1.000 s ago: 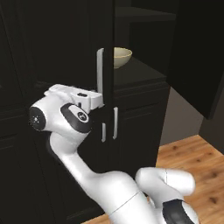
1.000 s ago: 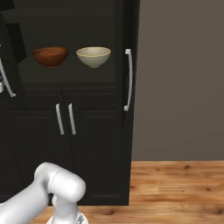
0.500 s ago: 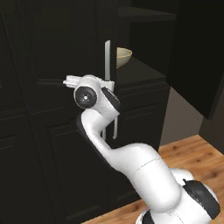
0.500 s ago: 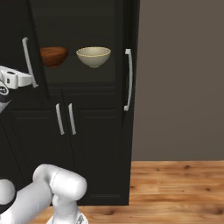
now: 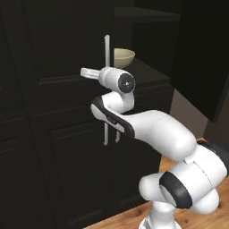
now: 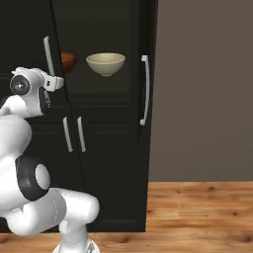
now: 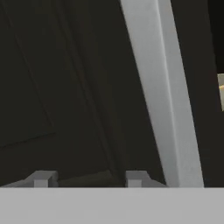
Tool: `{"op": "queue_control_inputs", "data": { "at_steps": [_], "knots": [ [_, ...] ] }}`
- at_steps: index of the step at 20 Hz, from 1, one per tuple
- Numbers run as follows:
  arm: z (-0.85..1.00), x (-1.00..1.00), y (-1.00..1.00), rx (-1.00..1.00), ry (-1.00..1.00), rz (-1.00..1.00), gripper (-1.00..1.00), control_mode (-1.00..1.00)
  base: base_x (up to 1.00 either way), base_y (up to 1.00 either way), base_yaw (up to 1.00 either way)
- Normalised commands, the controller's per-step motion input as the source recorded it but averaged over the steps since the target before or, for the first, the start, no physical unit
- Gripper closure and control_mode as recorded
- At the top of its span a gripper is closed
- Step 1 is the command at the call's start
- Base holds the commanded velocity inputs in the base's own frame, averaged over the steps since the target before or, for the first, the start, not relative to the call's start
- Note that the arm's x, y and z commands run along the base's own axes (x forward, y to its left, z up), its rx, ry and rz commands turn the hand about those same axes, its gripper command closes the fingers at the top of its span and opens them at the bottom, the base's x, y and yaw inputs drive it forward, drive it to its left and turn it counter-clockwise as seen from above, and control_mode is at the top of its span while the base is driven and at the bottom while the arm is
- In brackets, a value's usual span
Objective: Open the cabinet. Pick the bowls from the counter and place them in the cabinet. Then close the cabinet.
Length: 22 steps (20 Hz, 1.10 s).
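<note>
We have both bowls already on the cabinet's (image 6: 106, 29) inner shelf (image 6: 99, 81): the cream bowl (image 6: 105, 63) sits out in the open part near the shelf's front edge, and the reddish-brown bowl (image 6: 68, 61) sits just beside it, partly hidden behind the left door (image 5: 67, 40). So we judge the placing done and the closing step in hand.

The left door stands most of the way round toward shut, while the right door (image 6: 148, 74) hangs wide open with its white bar handle (image 6: 144, 90) facing us. Our gripper (image 5: 88, 72) is up against the front of the left door, level with the lower part of that door's long white handle (image 5: 107, 49). In the hand view the handle (image 7: 162, 96) runs up the frame to the right of both fingertips (image 7: 136, 178), not between them, and the dark door panel (image 7: 52, 87) lies straight ahead. We cannot tell from these pictures how far apart the jaws stand or whether they are clamped on anything; nothing is seen between them.

Next, we judge, we push the left door fully home against the cabinet frame, keeping the fingers clear of the handle so they do not snag. Then we need to swing the arm across to the right door and bring it shut too. The lower doors (image 6: 74, 163) below the shelf stay out of it.
</note>
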Motion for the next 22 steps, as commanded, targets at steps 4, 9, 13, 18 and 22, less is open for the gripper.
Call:
{"op": "queue_control_inputs", "data": {
  "at_steps": [4,9,13,18,22],
  "knots": [
    [-0.01,0.18,-0.09,0.00,0.04,0.04,-1.00,-1.00,0.00,0.00,0.00],
    [0.31,-0.96,-0.12,0.00,0.13,0.01,-1.00,-1.00,0.00,0.00,0.00],
    [0.64,-1.00,-0.11,0.00,0.17,0.00,-1.00,-1.00,0.00,0.00,0.00],
    [0.86,-1.00,-0.42,-0.01,0.24,0.00,-1.00,-1.00,0.00,0.00,0.00],
    [0.22,-1.00,-0.71,-0.14,0.25,0.00,-1.00,-1.00,0.00,0.00,0.00]
  ]
}}
